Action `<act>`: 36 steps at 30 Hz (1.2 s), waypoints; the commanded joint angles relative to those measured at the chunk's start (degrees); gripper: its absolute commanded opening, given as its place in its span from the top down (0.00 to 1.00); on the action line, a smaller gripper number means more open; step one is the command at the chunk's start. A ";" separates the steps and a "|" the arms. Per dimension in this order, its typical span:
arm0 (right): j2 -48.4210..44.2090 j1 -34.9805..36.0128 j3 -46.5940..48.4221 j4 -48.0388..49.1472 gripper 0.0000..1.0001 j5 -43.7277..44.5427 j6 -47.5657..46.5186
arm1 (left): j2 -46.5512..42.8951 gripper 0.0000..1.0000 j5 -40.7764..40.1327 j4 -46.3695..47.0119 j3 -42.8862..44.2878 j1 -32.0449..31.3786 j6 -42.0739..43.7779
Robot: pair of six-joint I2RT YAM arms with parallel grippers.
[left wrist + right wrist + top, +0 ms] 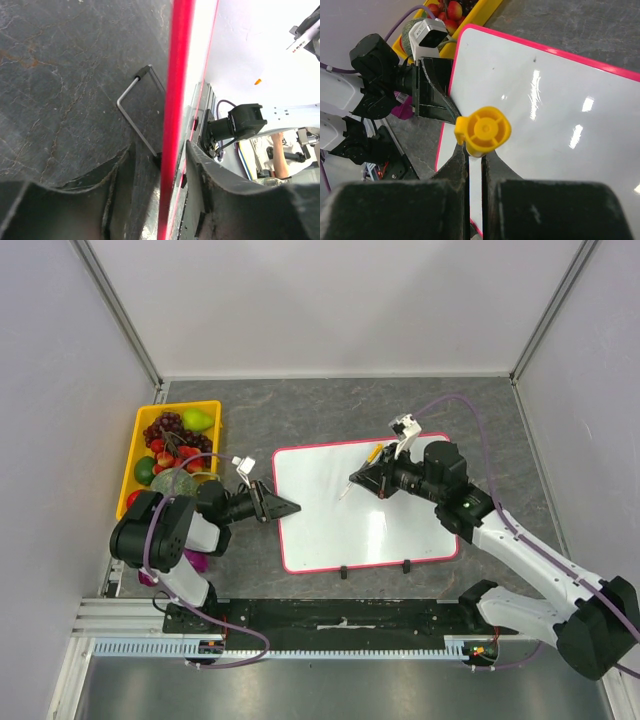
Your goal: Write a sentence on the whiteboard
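Pink-framed and glossy, the whiteboard point(370, 525) lies at the middle of the grey marbled counter point(300, 410), slightly askew. Its two small black feet point(342, 570) sit on the near long edge, toward the arm bases.

At the board's left edge, the left gripper point(288, 507) reaches in from the side with its jaws spread, one dark finger point(65, 210) on each side of the red rim. The left wrist view shows a strip of counter between the rim and that finger, so the edge is straddled, not clamped. A bent metal wire point(131, 105) stand sits underneath the board.

Over the board's far half, the right gripper point(362, 478) is pressed together on a marker point(482, 131), pinching it just below its round yellow end. The tip points down toward the white surface; whether it touches cannot be told. Bright reflections streak the board's face.

At the far left of the counter, apart from the board, a yellow tray point(136, 435) holds dark grapes point(170, 427), a green pear point(198, 418) and other fruit, just beyond the left arm point(160, 530).
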 commanded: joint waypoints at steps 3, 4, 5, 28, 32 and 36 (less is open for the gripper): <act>2.65 5.73 5.69 3.87 1.00 7.48 -3.41 | -6.11 0.59 0.96 2.72 -0.11 -0.28 3.52; 3.01 6.35 5.95 4.31 1.00 8.10 -3.67 | -6.99 0.63 0.61 0.88 -0.20 -0.28 4.66; 3.44 6.79 6.21 4.83 1.00 8.72 -3.67 | -7.87 0.66 -0.01 -1.06 -0.20 -0.28 5.46; 9.07 12.95 6.92 16.96 1.00 25.86 -8.51 | -10.08 0.98 -1.59 -7.49 -0.82 -0.28 8.72; 10.65 13.39 7.80 17.76 1.00 27.35 -8.60 | -9.72 0.98 -1.59 -7.67 -0.64 -0.28 8.80; 11.53 13.56 8.85 18.81 1.00 27.36 -8.51 | -9.55 0.98 -1.51 -7.75 -0.55 -0.28 8.80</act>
